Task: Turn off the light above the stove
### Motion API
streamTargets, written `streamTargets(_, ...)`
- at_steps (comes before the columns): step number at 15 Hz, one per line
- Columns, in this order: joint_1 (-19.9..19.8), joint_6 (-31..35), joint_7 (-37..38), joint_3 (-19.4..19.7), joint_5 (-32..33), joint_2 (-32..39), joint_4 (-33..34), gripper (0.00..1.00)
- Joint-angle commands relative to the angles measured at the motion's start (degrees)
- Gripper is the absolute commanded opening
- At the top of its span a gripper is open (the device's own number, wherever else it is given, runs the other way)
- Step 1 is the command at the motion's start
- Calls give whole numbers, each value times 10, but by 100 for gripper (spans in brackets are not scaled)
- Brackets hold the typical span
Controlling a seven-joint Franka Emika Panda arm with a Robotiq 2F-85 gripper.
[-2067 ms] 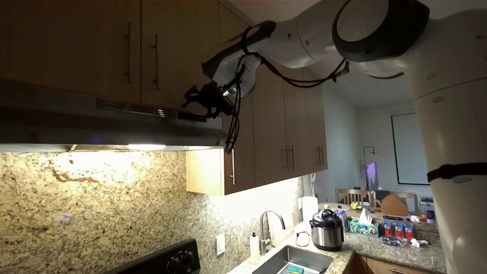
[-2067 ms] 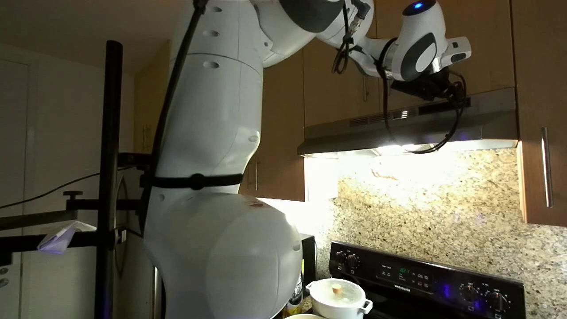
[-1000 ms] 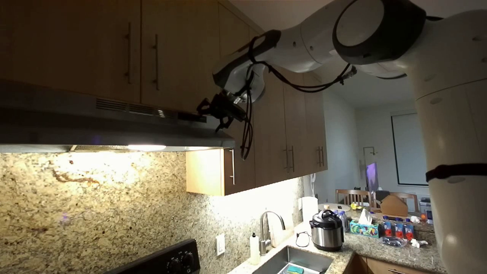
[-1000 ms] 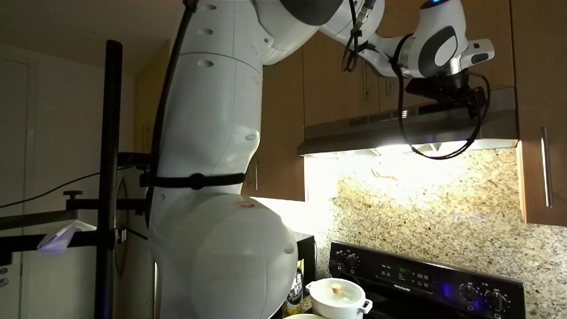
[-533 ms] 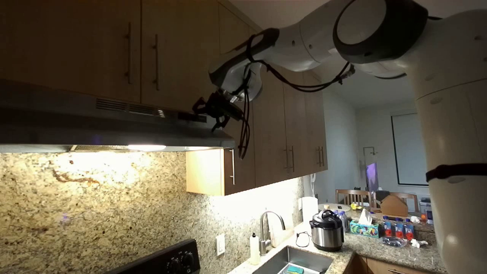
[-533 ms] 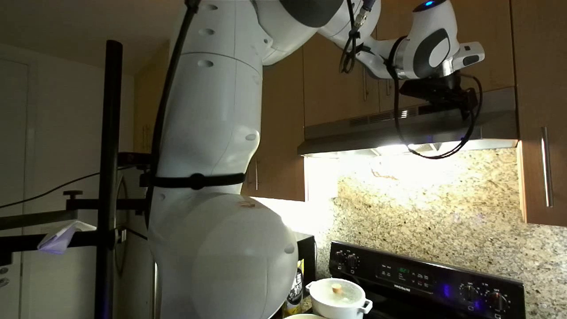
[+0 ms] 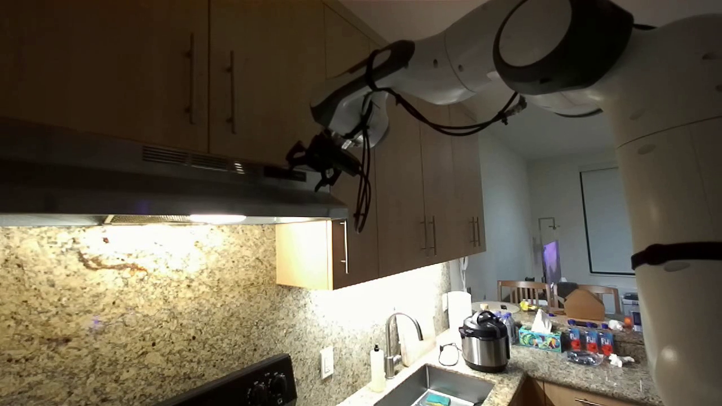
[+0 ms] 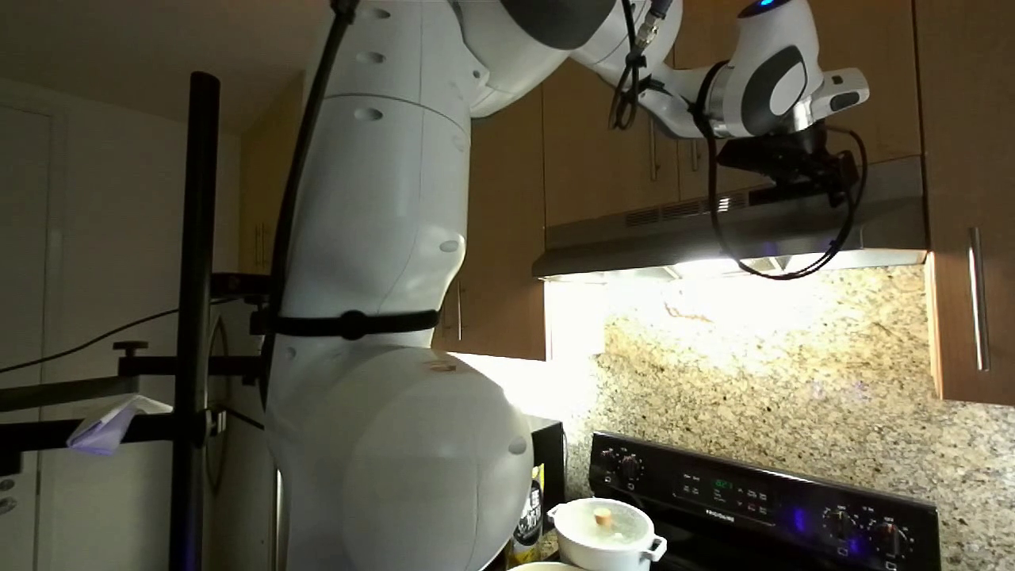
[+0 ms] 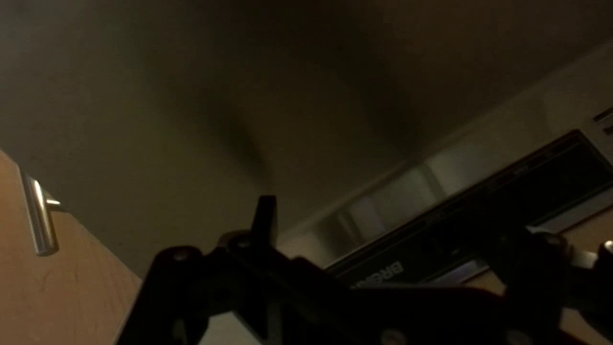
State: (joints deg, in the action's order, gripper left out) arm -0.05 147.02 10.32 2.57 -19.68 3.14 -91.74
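Basically a kitchen: speckled stone backsplash (image 7: 169, 316), granite counter (image 7: 592, 376) at right. Light (image 7: 217, 218) glows under the metal hood (image 7: 169, 189), above the black stove (image 8: 781, 511), cut off below. Gripper (image 7: 304, 177) has its jaws spread near the hood's right end; contact hard to judge. Black strip (image 9: 440, 239) partly hidden in wrist view. Round white pot (image 8: 607, 539), base out of frame.
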Motion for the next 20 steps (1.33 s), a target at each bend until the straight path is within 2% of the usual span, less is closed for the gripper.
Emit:
streamTargets(1,-6,7,25,-3,21,9,13,100)
streamTargets(20,-10,22,107,9,52,41,46,100)
